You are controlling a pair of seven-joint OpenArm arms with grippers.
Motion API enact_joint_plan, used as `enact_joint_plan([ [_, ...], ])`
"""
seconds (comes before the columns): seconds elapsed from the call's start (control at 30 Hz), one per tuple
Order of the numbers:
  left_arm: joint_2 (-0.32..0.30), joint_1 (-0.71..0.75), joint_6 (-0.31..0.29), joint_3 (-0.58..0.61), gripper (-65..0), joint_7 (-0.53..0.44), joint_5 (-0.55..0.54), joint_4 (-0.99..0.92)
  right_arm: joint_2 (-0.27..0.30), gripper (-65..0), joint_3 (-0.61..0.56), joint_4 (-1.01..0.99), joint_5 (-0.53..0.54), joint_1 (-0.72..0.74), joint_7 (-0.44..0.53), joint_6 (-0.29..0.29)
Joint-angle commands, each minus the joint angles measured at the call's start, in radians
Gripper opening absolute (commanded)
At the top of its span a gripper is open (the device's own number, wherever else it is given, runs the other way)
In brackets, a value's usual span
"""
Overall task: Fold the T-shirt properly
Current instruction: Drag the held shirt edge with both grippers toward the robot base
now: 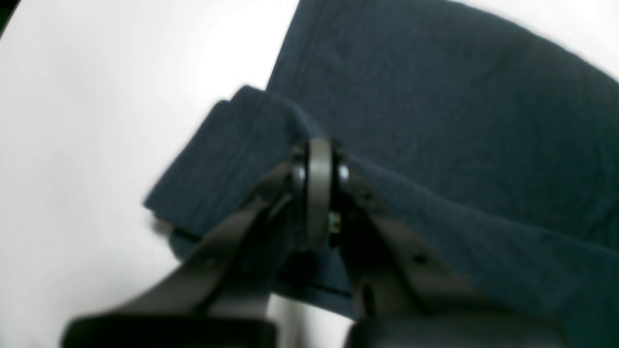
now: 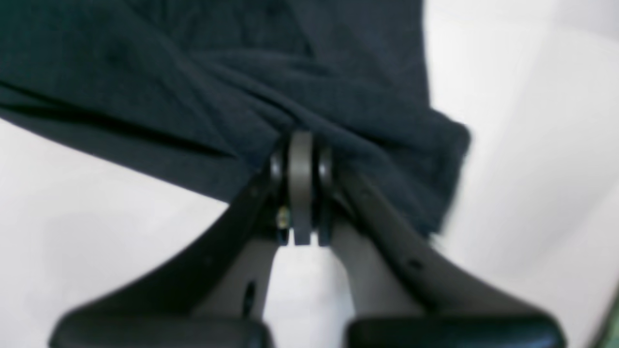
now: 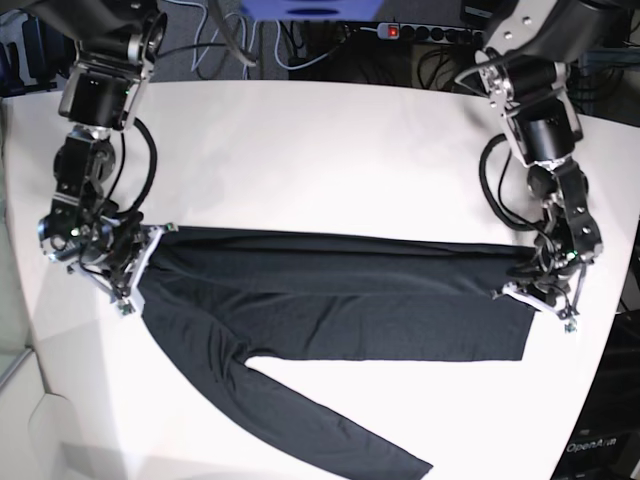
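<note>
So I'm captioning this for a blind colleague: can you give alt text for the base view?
A black long-sleeved T-shirt lies stretched in a wide band across a white table, one sleeve trailing toward the near edge. The right gripper and left gripper each pinch one end of it.

The base view looked down from high in front onto the whole white bench point(image 3: 320, 150), both arms at the frame's sides. Each wrist view sat just behind its own jaws, close and blurred, sharing with the base view one end of the thin black long-sleeved T-shirt point(image 3: 330, 300).
</note>
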Motion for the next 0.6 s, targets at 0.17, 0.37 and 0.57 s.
enact_joint_plan([
  [0.17, -0.021, -0.024, -0.001, 0.001, -65.0, -0.023, -0.008, -0.014, 0.031, -64.9, 0.004, -0.080, 0.010, 0.024, 0.077, -0.004],
  [0.37, -0.043, -0.015, -0.006, 0.001, -65.0, -0.021, -0.008, -0.046, 0.049, -65.0, 0.007, -0.092, 0.010, 0.001, 0.103, -0.004],
  [0.57, -0.064, 0.029, -0.010, 0.001, -65.0, -0.023, -0.011, -0.059, 0.072, -65.0, 0.008, -0.084, 0.010, -0.067, 0.108, -0.004],
])
